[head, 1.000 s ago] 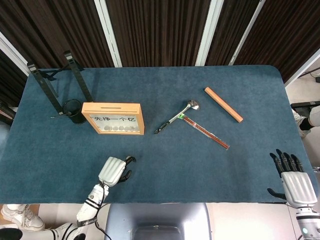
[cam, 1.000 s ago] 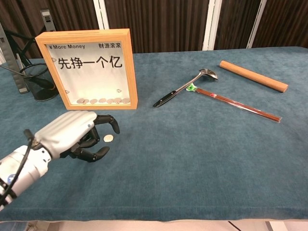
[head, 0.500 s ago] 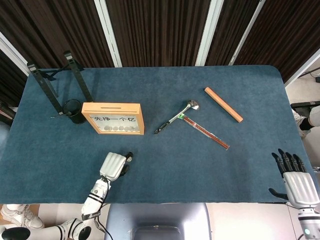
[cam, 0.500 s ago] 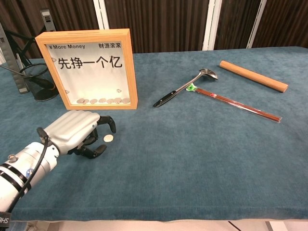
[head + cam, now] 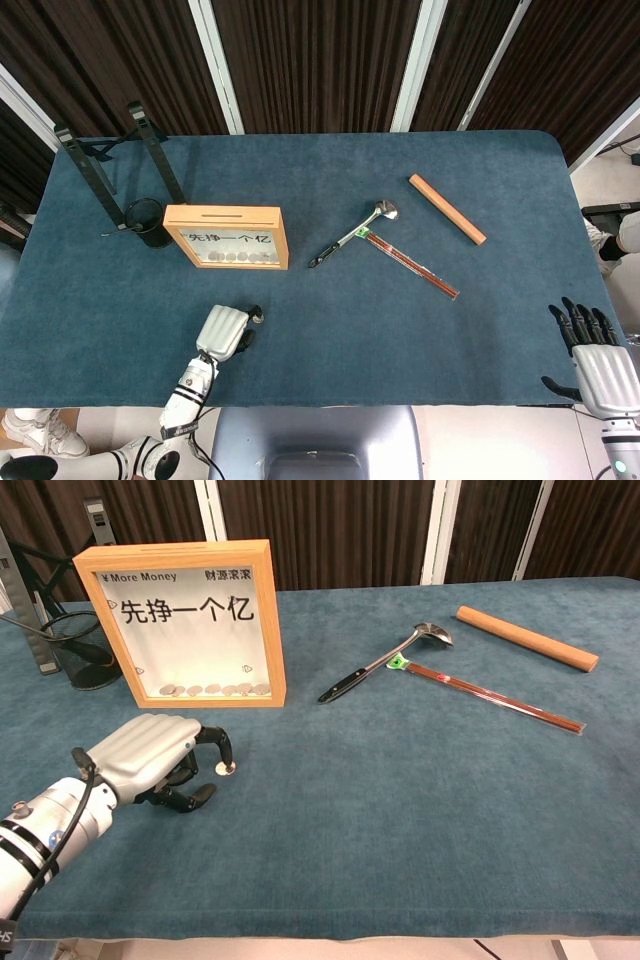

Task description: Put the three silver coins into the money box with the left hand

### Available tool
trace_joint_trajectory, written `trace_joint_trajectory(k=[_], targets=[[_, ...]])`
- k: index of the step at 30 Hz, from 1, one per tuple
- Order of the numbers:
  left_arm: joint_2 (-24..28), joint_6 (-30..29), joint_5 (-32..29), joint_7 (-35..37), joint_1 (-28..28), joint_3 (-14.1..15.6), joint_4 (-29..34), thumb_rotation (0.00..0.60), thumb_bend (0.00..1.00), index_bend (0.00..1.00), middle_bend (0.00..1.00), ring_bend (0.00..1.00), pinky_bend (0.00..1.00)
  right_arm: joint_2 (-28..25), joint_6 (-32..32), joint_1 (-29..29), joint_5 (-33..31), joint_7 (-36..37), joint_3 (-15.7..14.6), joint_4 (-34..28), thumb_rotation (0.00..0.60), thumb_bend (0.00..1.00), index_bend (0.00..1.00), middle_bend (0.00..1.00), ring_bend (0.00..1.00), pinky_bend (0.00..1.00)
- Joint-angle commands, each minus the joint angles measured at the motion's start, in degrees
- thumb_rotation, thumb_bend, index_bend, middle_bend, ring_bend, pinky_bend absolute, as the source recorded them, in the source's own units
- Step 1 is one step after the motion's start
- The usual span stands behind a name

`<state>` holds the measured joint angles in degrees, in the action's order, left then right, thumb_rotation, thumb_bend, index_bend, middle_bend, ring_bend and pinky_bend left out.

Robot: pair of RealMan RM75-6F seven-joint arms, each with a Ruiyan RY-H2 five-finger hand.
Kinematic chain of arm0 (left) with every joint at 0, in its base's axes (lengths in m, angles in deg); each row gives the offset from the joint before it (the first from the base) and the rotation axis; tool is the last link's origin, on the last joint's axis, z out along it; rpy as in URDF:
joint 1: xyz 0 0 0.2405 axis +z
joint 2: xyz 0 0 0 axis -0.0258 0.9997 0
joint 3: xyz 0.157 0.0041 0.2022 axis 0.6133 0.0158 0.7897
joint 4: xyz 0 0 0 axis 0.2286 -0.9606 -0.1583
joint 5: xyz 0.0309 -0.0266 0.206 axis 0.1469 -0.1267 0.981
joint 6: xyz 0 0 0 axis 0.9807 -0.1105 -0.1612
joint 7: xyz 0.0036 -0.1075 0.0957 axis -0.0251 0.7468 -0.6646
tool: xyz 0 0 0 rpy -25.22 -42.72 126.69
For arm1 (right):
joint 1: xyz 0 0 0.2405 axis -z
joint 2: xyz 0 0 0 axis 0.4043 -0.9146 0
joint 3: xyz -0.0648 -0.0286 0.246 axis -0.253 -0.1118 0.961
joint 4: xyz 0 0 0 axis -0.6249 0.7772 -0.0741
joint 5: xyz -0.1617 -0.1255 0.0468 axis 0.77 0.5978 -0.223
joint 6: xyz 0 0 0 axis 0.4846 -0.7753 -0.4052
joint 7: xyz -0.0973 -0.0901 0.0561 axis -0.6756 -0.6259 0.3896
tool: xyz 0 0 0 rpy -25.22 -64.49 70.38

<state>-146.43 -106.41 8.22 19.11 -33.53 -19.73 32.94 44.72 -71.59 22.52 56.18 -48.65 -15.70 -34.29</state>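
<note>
The wooden money box (image 5: 226,237) (image 5: 180,620) stands upright at the left of the blue table, with a slot along its top and several coins behind its glass. One silver coin (image 5: 227,769) lies on the cloth in front of the box. My left hand (image 5: 224,331) (image 5: 150,755) rests palm down beside it, fingers curled, with one fingertip (image 5: 222,748) touching the coin's far edge and the thumb lying apart on the near side. The coin is hidden in the head view. My right hand (image 5: 603,365) hangs off the table's right front corner, fingers spread and empty.
A metal ladle (image 5: 352,235) (image 5: 385,662) and wrapped chopsticks (image 5: 410,262) (image 5: 490,695) lie mid-table. A wooden rod (image 5: 446,208) (image 5: 525,637) lies at the back right. A black cup (image 5: 148,222) (image 5: 80,650) and a black stand (image 5: 90,170) sit left of the box.
My left hand has drawn its fingers in and lowered a fingertip onto the coin. The right hand has barely moved.
</note>
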Motion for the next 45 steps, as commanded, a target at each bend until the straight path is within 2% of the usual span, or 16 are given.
trace_joint_trajectory(k=[1, 38, 45], targets=[[0.1, 0.0, 0.3, 0.0, 0.0, 0.0, -0.1, 0.6, 0.39, 0.42, 1.0, 1.0, 1.0, 0.0, 0.0, 0.0, 0.0, 0.0, 0.0, 0.0, 0.6, 0.15, 0.0, 0.0, 0.0, 0.0], [-1.4, 0.3, 1.9, -0.9, -0.6, -0.8, -3.5, 0.6, 0.39, 0.4, 1.0, 1.0, 1.0, -1.0, -0.9, 0.7, 1.3, 1.8, -0.2, -0.4, 0.6, 0.15, 0.0, 0.0, 0.0, 0.0], [-1.6, 0.0, 2.2, -1.0, -0.6, -0.8, -4.0, 0.6, 0.39, 0.42, 1.0, 1.0, 1.0, -1.1, -1.0, 0.8, 1.4, 2.1, -0.2, -0.4, 0.6, 0.15, 0.0, 0.0, 0.0, 0.0]])
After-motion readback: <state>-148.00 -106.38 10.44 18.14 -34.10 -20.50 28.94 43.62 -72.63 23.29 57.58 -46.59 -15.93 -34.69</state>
